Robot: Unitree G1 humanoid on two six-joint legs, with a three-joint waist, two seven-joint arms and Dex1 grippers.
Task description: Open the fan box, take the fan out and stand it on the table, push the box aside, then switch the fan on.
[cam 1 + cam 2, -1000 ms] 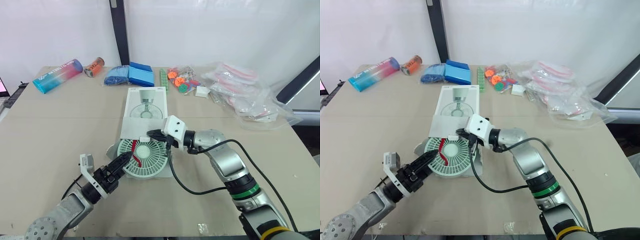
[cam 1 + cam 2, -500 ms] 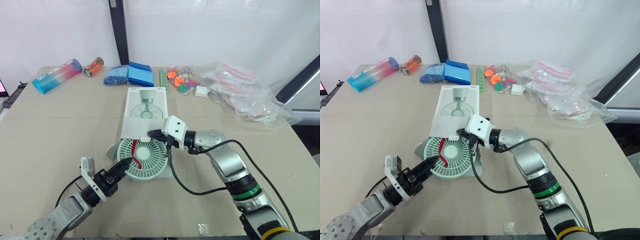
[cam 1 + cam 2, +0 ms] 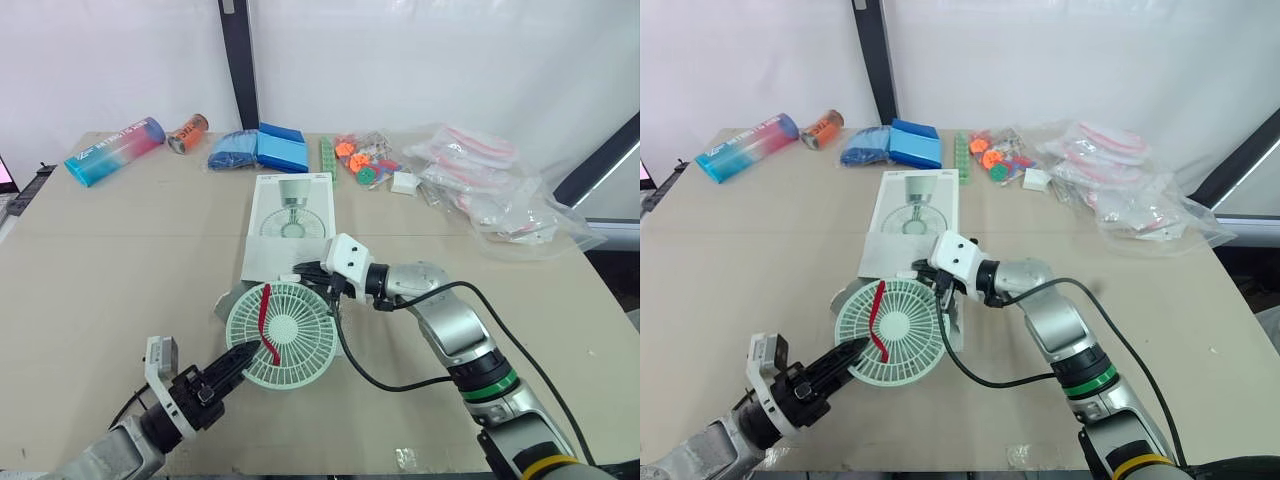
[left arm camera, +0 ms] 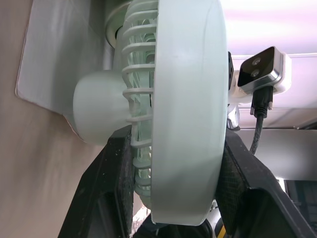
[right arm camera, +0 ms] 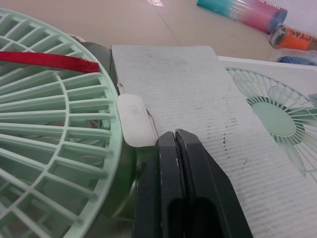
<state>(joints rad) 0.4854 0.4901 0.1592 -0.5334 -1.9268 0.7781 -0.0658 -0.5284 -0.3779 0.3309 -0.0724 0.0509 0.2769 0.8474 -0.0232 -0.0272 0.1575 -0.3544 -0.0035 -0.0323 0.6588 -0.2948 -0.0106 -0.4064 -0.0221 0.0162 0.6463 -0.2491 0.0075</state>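
The left gripper (image 3: 238, 357) is gripping the fan (image 3: 281, 335): in the left wrist view its two black fingers (image 4: 116, 183) are clamping the pale green rim from both sides, one on the front and one on the back. The fan is sitting at the near, open end of the box (image 3: 290, 215), tilted, with its round grille facing up, and a red strap (image 3: 264, 310) is lying across the grille. The gripper is holding the lower left edge of the fan. Whether the fan is touching the table (image 3: 120, 250) cannot be told.

The right gripper (image 3: 305, 271) is resting on the white flap (image 5: 208, 99) of the box, just beside the far edge of the fan. Its fingers are pressed together, and nothing is showing between them. The box is lying flat in the middle of the table, its printed side up.
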